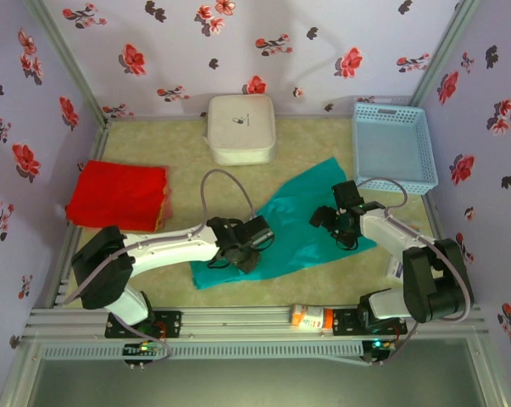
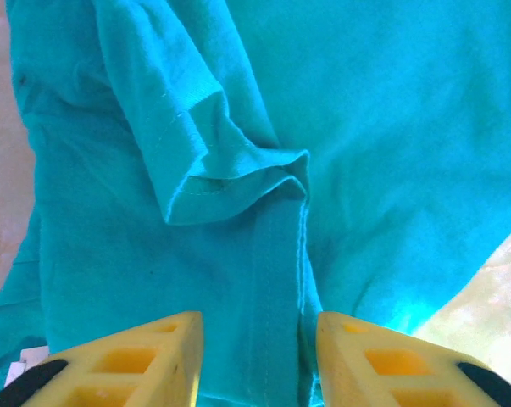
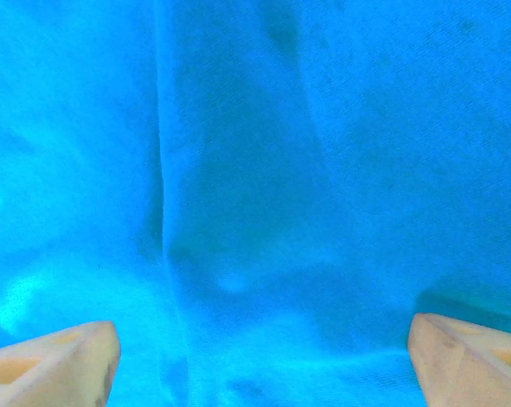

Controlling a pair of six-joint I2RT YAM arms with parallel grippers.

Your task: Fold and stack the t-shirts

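The teal t-shirt (image 1: 302, 212) lies spread and rumpled across the middle of the table, running from front left to back right. The red t-shirt (image 1: 119, 197) sits folded at the left side. My left gripper (image 1: 248, 242) hangs over the teal shirt's front left part. In the left wrist view the left gripper (image 2: 259, 339) is open, its yellow fingers (image 2: 153, 356) either side of a stitched seam, below a folded sleeve (image 2: 213, 161). My right gripper (image 1: 337, 222) is over the shirt's right part. The right gripper (image 3: 263, 356) is wide open just above the teal cloth (image 3: 263, 170).
A white square box (image 1: 241, 127) stands at the back centre. A light-blue mesh basket (image 1: 391, 146) is at the back right. An orange bottle (image 1: 313, 318) lies on the front rail between the arm bases. Flowered walls close in the sides.
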